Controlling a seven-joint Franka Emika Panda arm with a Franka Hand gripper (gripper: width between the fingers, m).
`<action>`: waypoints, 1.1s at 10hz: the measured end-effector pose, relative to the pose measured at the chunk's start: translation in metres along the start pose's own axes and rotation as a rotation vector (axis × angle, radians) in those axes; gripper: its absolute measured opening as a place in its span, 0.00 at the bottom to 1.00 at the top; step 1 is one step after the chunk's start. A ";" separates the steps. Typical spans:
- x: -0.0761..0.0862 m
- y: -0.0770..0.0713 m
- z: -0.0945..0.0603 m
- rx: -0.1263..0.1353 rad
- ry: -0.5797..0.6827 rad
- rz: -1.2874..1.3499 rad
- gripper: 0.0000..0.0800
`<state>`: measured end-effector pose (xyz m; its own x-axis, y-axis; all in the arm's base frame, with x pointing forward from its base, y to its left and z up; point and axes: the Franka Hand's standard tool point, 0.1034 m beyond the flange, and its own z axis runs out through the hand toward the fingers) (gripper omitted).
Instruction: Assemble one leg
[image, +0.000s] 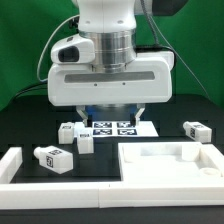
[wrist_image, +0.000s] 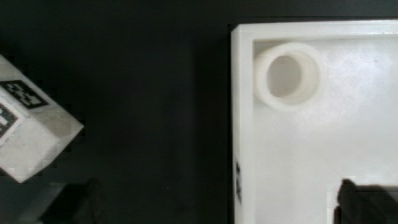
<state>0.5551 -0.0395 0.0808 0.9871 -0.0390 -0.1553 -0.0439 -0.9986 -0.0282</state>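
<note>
Leg (wrist_image: 25, 125) lies near the panel (wrist_image: 329, 130), not touching it.
I see my claw (wrist_image: 214, 205) spread wide and empty above the panel's edge.

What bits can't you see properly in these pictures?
Marker board: exterior view, back part hidden behind the robot arm.
Leg: wrist view, cut off by the picture edge, tag blurry.
Panel: wrist view, runs off the edge; only one hole shows.

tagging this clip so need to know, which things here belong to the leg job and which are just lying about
job: four legs, flat panel with holes, open tool
lying about: marker board, white rail
</note>
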 end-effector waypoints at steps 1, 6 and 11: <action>-0.005 0.006 0.008 -0.005 0.004 -0.001 0.81; -0.040 0.032 0.009 0.001 -0.067 -0.053 0.81; -0.066 0.035 0.015 0.027 -0.464 -0.077 0.81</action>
<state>0.4861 -0.0709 0.0755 0.8149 0.0609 -0.5764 0.0164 -0.9965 -0.0820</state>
